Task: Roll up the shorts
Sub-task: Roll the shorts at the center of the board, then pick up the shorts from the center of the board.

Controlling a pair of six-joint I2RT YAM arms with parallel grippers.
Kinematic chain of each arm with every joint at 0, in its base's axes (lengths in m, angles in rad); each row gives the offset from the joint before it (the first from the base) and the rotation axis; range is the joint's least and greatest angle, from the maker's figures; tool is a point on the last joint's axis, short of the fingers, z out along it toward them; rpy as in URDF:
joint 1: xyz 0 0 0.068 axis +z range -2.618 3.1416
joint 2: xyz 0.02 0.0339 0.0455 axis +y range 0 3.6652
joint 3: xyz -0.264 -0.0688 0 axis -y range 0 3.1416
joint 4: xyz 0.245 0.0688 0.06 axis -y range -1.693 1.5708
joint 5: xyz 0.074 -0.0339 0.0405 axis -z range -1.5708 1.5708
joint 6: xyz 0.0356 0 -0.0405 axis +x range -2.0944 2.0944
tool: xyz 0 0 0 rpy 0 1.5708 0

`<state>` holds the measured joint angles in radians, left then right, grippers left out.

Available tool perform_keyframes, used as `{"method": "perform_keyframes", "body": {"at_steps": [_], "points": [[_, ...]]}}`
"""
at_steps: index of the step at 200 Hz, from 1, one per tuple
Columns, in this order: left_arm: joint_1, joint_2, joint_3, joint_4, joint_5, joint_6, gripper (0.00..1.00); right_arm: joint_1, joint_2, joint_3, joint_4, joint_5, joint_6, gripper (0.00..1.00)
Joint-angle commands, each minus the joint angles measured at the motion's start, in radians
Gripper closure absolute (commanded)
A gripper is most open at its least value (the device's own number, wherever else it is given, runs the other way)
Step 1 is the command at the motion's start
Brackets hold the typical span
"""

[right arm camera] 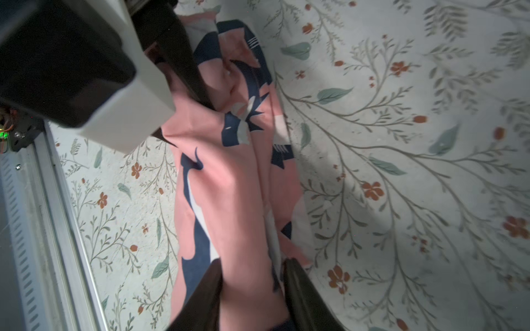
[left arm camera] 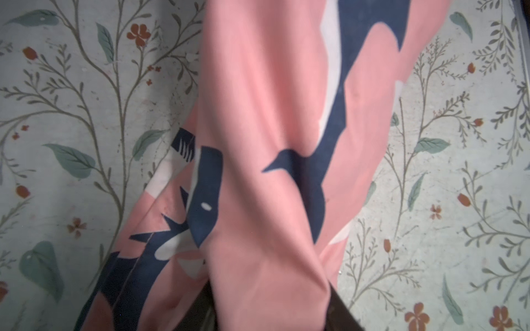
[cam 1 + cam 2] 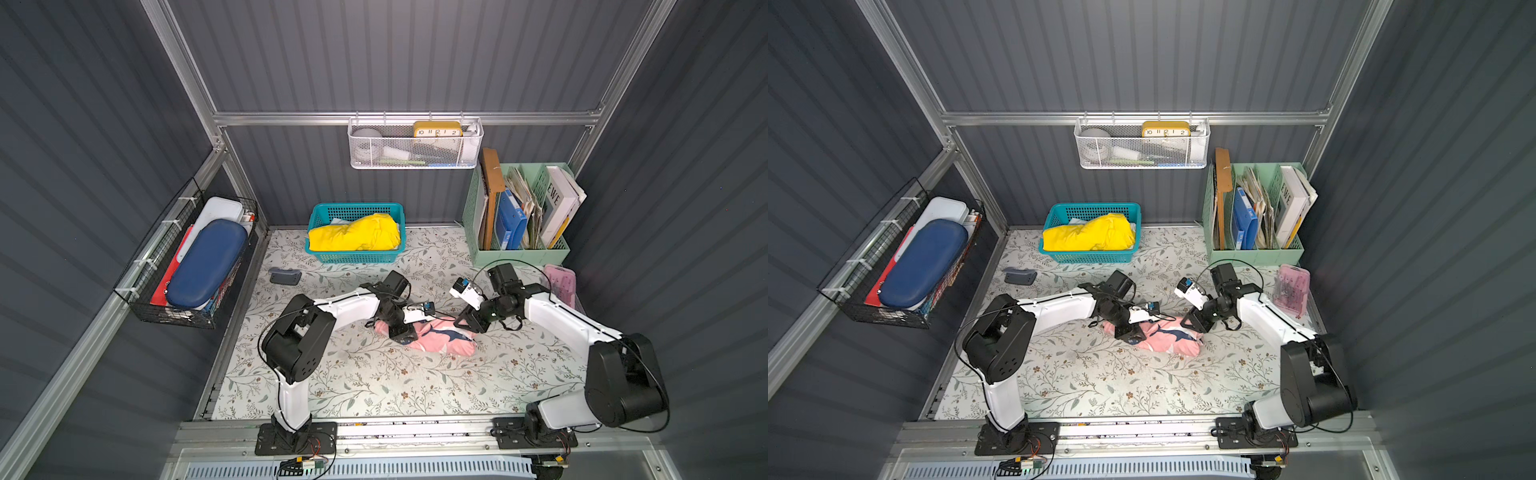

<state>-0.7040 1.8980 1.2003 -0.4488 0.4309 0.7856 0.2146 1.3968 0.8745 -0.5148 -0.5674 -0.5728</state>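
Shorts (image 3: 432,338) lie mid-desk (image 3: 374,386), bunched into a loose roll. Left gripper (image 3: 402,333) clamps one end. Right gripper (image 3: 466,322) straddles the other, jaws parted; grip unclear. Step: finishing the roll. Next: tighten evenly, tuck loose edges.

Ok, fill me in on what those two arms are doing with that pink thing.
Both arms are working on the shorts, which lie bunched into a rough roll in the middle of the floral table. The left gripper is closed on one end of the roll. The right gripper sits at the other end with fabric between its jaws, though it is unclear whether it is squeezing. The roll looks mostly formed but loose.
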Motion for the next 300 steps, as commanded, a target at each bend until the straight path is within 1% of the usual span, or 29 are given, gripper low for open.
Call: {"method": "perform_keyframes", "body": {"at_steps": [1, 29, 36, 39, 53, 63, 72, 74, 79, 99, 121, 136, 152, 184, 210, 212, 232, 240, 250, 263, 276, 287, 292, 297, 300], "points": [[0.001, 0.020, 0.018, -0.131, 0.023, -0.030, 0.57, -0.007, -0.065, -0.030, 0.101, 0.042, 0.008, 0.53], [0.016, 0.060, 0.068, -0.191, 0.030, -0.068, 0.57, -0.006, -0.162, -0.064, 0.102, 0.023, -0.046, 0.55], [0.025, 0.067, 0.082, -0.208, 0.047, -0.072, 0.57, -0.005, -0.177, -0.076, 0.106, 0.005, -0.062, 0.55], [0.028, 0.070, 0.088, -0.215, 0.055, -0.073, 0.56, -0.004, -0.213, -0.082, 0.110, -0.004, -0.069, 0.55], [0.039, 0.079, 0.109, -0.238, 0.063, -0.084, 0.57, -0.002, -0.284, -0.125, 0.143, -0.064, -0.104, 0.54], [0.043, 0.084, 0.114, -0.250, 0.062, -0.094, 0.56, 0.015, -0.339, -0.161, 0.170, -0.080, -0.132, 0.49], [0.046, 0.094, 0.113, -0.261, 0.055, -0.109, 0.56, 0.042, -0.384, -0.195, 0.196, -0.057, -0.143, 0.43], [0.046, 0.096, 0.142, -0.265, 0.052, -0.113, 0.56, 0.048, -0.392, -0.203, 0.202, -0.052, -0.145, 0.42], [0.046, 0.104, 0.158, -0.274, 0.048, -0.122, 0.55, 0.066, -0.411, -0.218, 0.208, -0.036, -0.155, 0.38], [0.049, 0.133, 0.184, -0.299, 0.037, -0.144, 0.55, 0.136, -0.447, -0.236, 0.184, 0.035, -0.189, 0.35], [0.049, 0.153, 0.200, -0.309, 0.043, -0.162, 0.55, 0.214, -0.412, -0.220, 0.111, 0.110, -0.233, 0.33], [0.049, 0.161, 0.207, -0.311, 0.047, -0.172, 0.54, 0.242, -0.377, -0.228, 0.109, 0.162, -0.244, 0.32], [0.051, 0.156, 0.201, -0.303, 0.049, -0.175, 0.54, 0.253, -0.345, -0.236, 0.129, 0.178, -0.248, 0.31], [0.062, 0.126, 0.183, -0.284, 0.058, -0.188, 0.53, 0.275, -0.269, -0.259, 0.215, 0.169, -0.219, 0.31], [0.076, 0.101, 0.161, -0.270, 0.068, -0.204, 0.51, 0.279, -0.192, -0.249, 0.219, 0.160, -0.238, 0.33], [0.078, 0.098, 0.158, -0.268, 0.068, -0.206, 0.51, 0.280, -0.166, -0.250, 0.218, 0.163, -0.242, 0.33], [0.084, 0.075, 0.133, -0.256, 0.072, -0.217, 0.51, 0.280, -0.086, -0.224, 0.205, 0.192, -0.263, 0.38], [0.085, 0.064, 0.086, -0.250, 0.072, -0.222, 0.51, 0.280, -0.059, -0.210, 0.200, 0.198, -0.274, 0.41], [0.086, 0.054, 0.068, -0.246, 0.075, -0.226, 0.51, 0.280, -0.019, -0.198, 0.205, 0.206, -0.286, 0.44], [0.086, 0.040, 0.050, -0.240, 0.076, -0.235, 0.51, 0.280, 0.030, -0.174, 0.206, 0.211, -0.301, 0.51], [0.086, 0.025, 0.036, -0.237, 0.075, -0.244, 0.50, 0.279, 0.069, -0.157, 0.209, 0.205, -0.317, 0.54], [0.087, 0.007, 0.022, -0.231, 0.072, -0.248, 0.47, 0.279, 0.094, -0.145, 0.216, 0.196, -0.323, 0.55], [0.087, -0.003, 0.018, -0.226, 0.064, -0.250, 0.44, 0.278, 0.102, -0.144, 0.222, 0.192, -0.327, 0.55], [0.087, -0.015, 0.016, -0.220, 0.056, -0.250, 0.37, 0.279, 0.109, -0.144, 0.232, 0.190, -0.329, 0.55], [0.087, -0.024, 0.012, -0.216, 0.052, -0.251, 0.31, 0.278, 0.110, -0.146, 0.236, 0.190, -0.331, 0.55]]}}
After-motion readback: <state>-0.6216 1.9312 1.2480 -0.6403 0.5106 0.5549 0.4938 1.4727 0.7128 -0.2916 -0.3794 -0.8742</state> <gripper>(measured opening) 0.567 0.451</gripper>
